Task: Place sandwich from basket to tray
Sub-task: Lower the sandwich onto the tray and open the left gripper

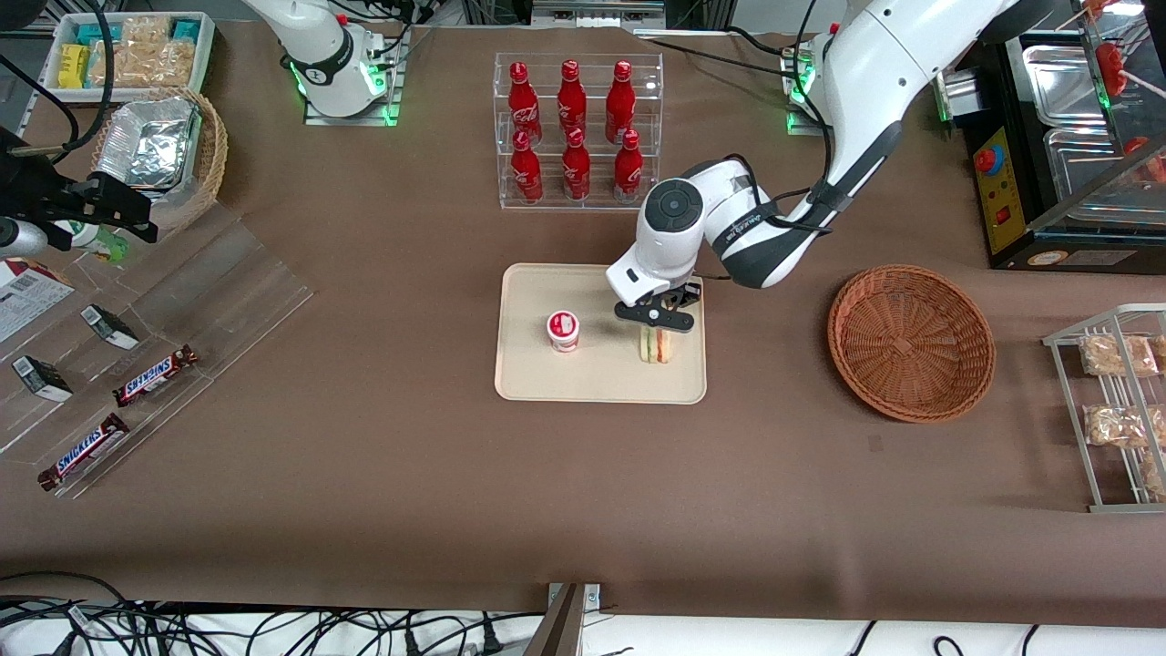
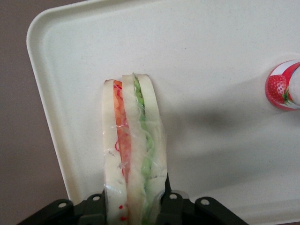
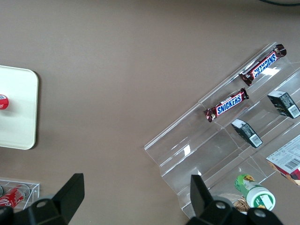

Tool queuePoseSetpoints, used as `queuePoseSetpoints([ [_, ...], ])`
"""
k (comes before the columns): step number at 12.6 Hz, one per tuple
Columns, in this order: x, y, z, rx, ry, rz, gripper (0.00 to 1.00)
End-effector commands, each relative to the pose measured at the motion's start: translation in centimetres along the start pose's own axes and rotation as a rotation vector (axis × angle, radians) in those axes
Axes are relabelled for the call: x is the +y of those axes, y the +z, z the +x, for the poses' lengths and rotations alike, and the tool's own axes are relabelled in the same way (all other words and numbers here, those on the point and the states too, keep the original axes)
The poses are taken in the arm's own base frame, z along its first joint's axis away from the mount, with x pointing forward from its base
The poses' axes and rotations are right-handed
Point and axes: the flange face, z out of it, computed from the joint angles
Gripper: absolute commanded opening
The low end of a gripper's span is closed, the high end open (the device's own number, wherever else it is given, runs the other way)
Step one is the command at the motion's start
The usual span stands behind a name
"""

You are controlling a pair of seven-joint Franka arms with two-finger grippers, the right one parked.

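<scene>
The gripper [image 1: 658, 319] hangs over the tray [image 1: 528, 383], fingers [image 2: 171, 206] opening around the sandwich [image 1: 655, 345]. The sandwich stands on edge near the tray's edge facing the empty basket [image 1: 911, 342], long axis pointing straight away from the gripper.

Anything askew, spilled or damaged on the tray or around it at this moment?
Nothing stands out. The sandwich stands on edge on the tray, gripper opening around it, wrap intact. The yogurt cup is upright beside it; the basket sits empty, nothing spilled.

Sandwich [image 1: 655, 346] on tray [image 1: 528, 383] beside yogurt cup [image 1: 563, 330], pincer [image 1: 658, 321] above it, basket [image 1: 911, 342] toward working arm's end
</scene>
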Motion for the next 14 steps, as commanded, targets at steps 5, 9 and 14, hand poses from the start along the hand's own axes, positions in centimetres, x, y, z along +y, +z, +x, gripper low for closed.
queuePoseSetpoints([
  [5,-3.4,-6.0,2.5,0.080,-0.175,0.059,1.00],
  [9,-10.0,-12.7,5.7,0.115,-0.333,0.129,1.00],
  [14,-15.7,-17.8,8.8,0.125,-0.461,0.106,1.00],
])
